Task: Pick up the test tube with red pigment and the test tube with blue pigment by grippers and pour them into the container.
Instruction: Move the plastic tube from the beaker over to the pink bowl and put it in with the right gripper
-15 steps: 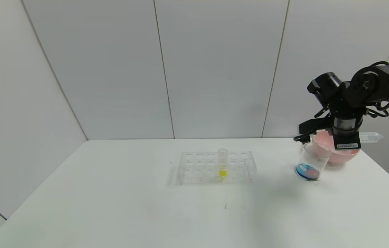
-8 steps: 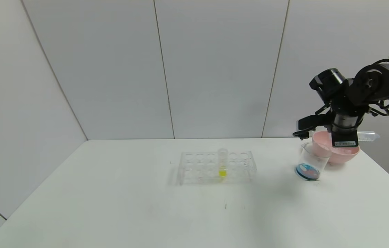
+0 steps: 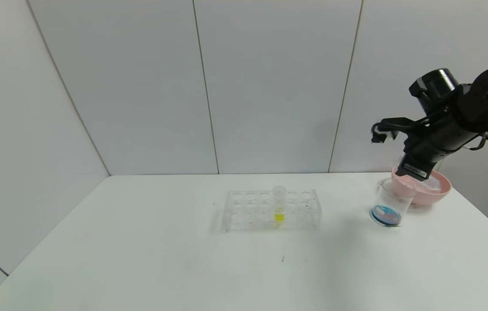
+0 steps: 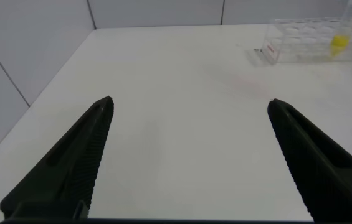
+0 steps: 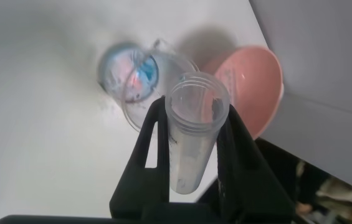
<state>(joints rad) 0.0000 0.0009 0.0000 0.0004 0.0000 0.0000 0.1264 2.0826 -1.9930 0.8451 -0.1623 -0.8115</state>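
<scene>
Pink bowl [image 3: 436, 193] (head view): we see it at 3 o'clock on the white table [image 3: 183, 259], just behind the container.
Container [image 3: 390, 203] (head view): we find the clear beaker upright at 3 o'clock, touching or just in front of the bowl; blue and red liquid lies unmixed in its bottom.
Right gripper [image 3: 419, 179] (head view): we see its arm raised over the bowl and tilted, the tip pointing down toward the bowl's rim; the fingers are hidden here.
Tube rack [image 3: 272, 209] (head view): we place it at the table's centre, well apart from the beaker, with one tube of yellow liquid [image 3: 279, 204] standing in a middle hole.
Left gripper [image 4: 188, 155] (left wrist view): we see both black fingers spread wide with nothing between them, over bare table; the rack and yellow tube sit far off.
Right gripper [image 5: 191, 140] (right wrist view): we see its jaws clamped on an emptied clear test tube [image 5: 194, 127], open mouth toward the camera.
Which pigment tube: we cannot tell, since no colour is left in it.
Container [image 5: 144, 78] (right wrist view): we see it below the tube's mouth, red and blue inside, with the pink bowl [image 5: 253, 87] just beside it.
</scene>
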